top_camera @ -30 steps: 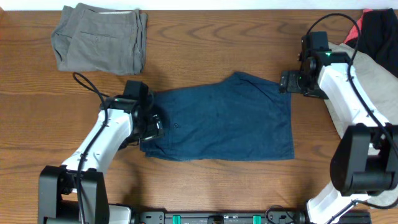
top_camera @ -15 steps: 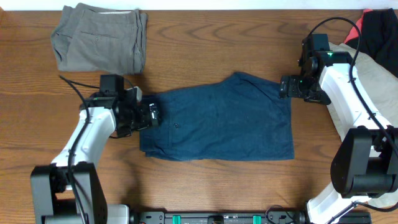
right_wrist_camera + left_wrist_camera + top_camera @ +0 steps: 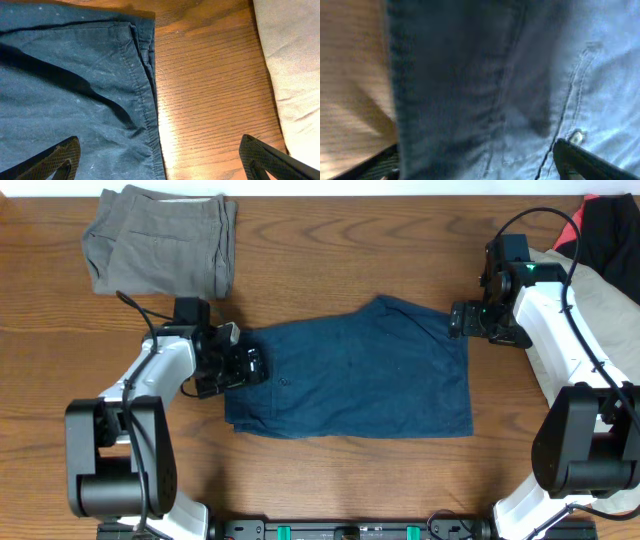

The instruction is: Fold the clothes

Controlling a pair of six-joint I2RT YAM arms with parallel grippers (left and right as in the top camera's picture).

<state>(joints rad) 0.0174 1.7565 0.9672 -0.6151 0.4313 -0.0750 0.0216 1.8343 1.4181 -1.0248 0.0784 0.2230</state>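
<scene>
Dark blue shorts (image 3: 360,380) lie flat in the middle of the table. My left gripper (image 3: 247,366) is at their left waistband edge. In the left wrist view its fingers (image 3: 480,167) are wide apart, open, with blue fabric (image 3: 520,75) and a button between and under them. My right gripper (image 3: 458,318) is at the shorts' upper right corner. In the right wrist view it is open (image 3: 162,162), straddling the stitched hem (image 3: 147,100), with one finger over the cloth and one over bare wood.
Folded grey shorts (image 3: 160,242) lie at the back left. A pile of beige, black and red clothes (image 3: 600,250) lies at the back right, under the right arm. The beige cloth (image 3: 292,75) lies just right of the right gripper.
My left gripper has shifted a little up along the shorts' left edge, and its elbow has moved up the picture. The right arm has barely moved.
</scene>
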